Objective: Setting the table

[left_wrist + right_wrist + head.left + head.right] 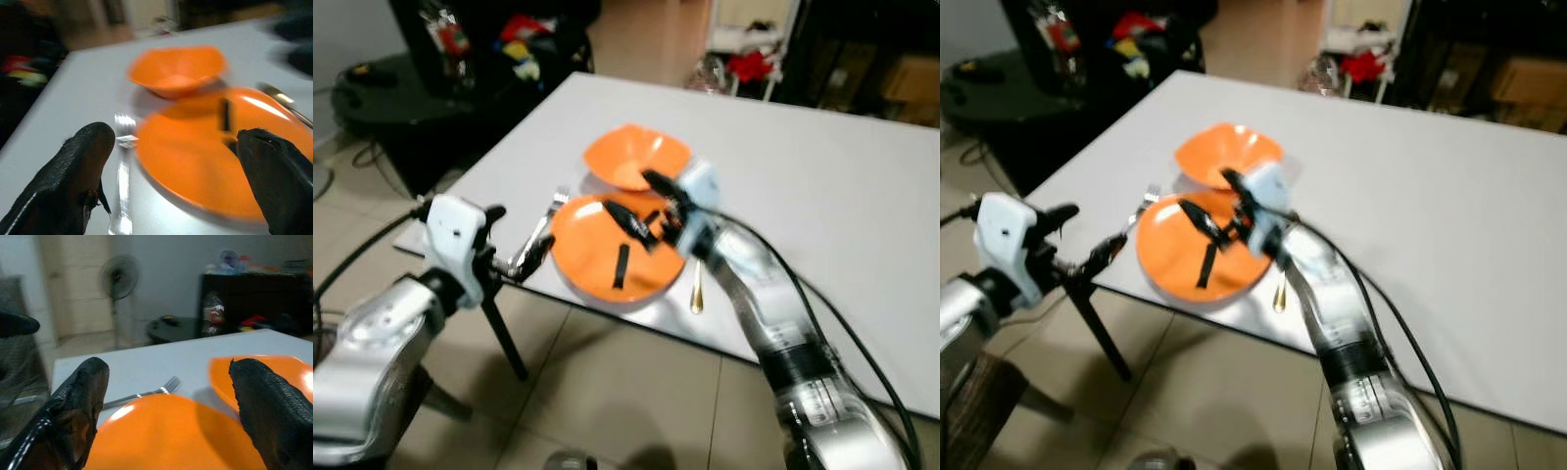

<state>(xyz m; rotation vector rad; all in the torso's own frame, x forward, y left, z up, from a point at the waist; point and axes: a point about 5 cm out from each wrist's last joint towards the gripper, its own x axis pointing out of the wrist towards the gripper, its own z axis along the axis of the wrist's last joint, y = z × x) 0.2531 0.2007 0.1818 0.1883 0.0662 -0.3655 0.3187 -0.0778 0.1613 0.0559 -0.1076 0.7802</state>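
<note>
- Orange plate [607, 257] lies near the table's [822, 176] front edge, a little left of centre in the left eye view, with the orange bowl [636, 157] just behind it and touching or nearly touching its far rim.
- Fork [548, 217] lies on the table just left of the plate, tines pointing away from the robot; a spoon [697, 292] lies just right of the plate, close to the table's front edge.
- Right gripper [631, 235] hangs above the plate with its two black fingers spread wide; in the right wrist view nothing is between them, and plate, bowl and fork lie beyond.
- Left gripper [530, 257] sits at the lower left of the frame, by the table edge and near the fork's handle end; the left wrist view shows its fingers [83, 161] apart, with the fork and plate rim in the gap ahead.
- My reading: the place setting is nearly laid, and the step in hand is drawing the open, empty grippers away.
- To do it well, the left gripper should stay high and clear of the fork as it draws away, so the plate rim is not bumped.
- Right gripper should stay high during any sideways travel; a dragging finger could push the plate off the near edge.
- Several views are blurred, so fine contact cannot be judged.
</note>
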